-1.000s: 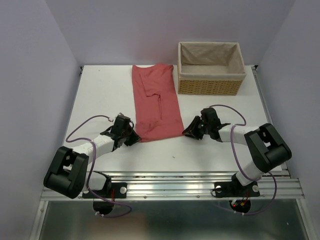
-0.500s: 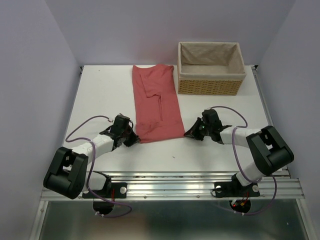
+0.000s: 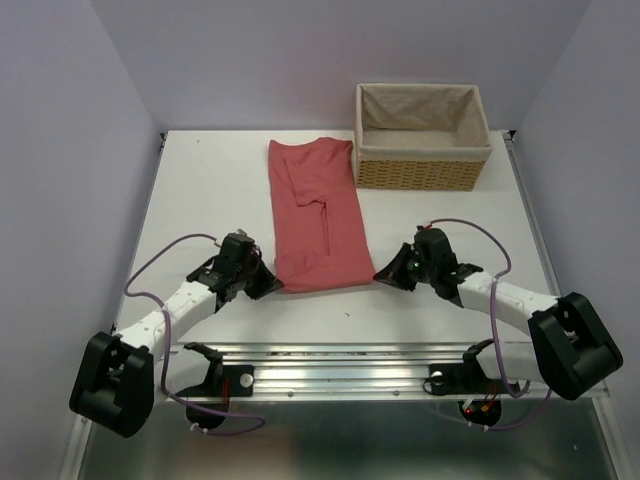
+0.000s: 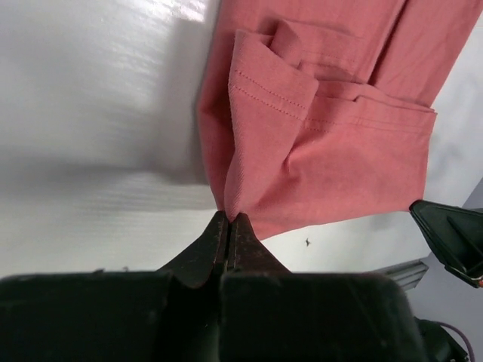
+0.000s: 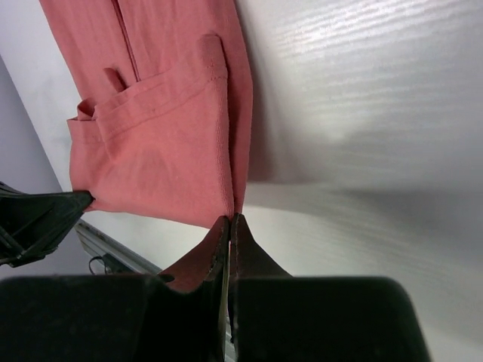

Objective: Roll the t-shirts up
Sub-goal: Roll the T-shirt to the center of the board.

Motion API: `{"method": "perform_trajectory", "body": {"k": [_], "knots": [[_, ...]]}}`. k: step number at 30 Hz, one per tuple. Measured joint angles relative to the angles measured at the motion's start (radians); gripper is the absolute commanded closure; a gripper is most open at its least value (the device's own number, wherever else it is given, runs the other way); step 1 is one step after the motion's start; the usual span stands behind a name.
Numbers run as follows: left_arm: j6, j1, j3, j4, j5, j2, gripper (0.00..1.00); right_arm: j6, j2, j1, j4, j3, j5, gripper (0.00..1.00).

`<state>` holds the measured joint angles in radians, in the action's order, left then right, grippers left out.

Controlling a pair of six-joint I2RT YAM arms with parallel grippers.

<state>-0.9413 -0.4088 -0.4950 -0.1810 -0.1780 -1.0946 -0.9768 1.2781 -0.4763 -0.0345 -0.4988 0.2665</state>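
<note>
One salmon-red t-shirt (image 3: 318, 218) lies folded into a long narrow strip down the middle of the white table (image 3: 210, 190), its near hem toward the arms. My left gripper (image 3: 276, 285) is shut on the hem's near-left corner; the left wrist view shows the t-shirt (image 4: 324, 128) pinched between the gripper's (image 4: 229, 219) closed tips. My right gripper (image 3: 378, 274) is shut on the near-right corner, with the t-shirt (image 5: 166, 128) nipped at that gripper's (image 5: 229, 219) tips. The cloth just ahead of both grips is slightly raised and creased.
A wicker basket (image 3: 423, 136) with a beige liner stands at the back right, touching the strip's far right side. The metal rail (image 3: 340, 375) with both arm bases runs along the near edge. Lilac walls close in the table on three sides.
Both grippers closed on the hem corners and drew toward the near edge. The strip slid a little nearer and its far end left the table's back edge. Both arms stretched out higher.
</note>
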Motion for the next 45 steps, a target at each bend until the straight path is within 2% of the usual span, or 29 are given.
{"method": "perform_trajectory", "body": {"k": [6,13,21,28,45], "knots": [[-0.023,-0.011,0.000,-0.102,-0.006,0.090,1.00,-0.010,-0.069,-0.010,0.080,0.006,-0.005,0.99],[-0.057,-0.011,-0.030,-0.209,-0.005,0.093,1.00,-0.016,-0.075,-0.010,0.132,-0.006,-0.013,0.99],[-0.084,-0.011,-0.122,-0.272,-0.005,0.012,1.00,-0.022,-0.074,-0.010,0.141,-0.048,-0.027,0.99],[-0.101,-0.005,-0.134,-0.303,-0.024,-0.016,1.00,-0.022,-0.058,-0.010,0.156,-0.069,-0.035,0.99],[-0.105,0.104,-0.311,-0.348,-0.093,-0.191,1.00,0.002,0.068,-0.010,0.164,-0.203,-0.071,0.99]]}}
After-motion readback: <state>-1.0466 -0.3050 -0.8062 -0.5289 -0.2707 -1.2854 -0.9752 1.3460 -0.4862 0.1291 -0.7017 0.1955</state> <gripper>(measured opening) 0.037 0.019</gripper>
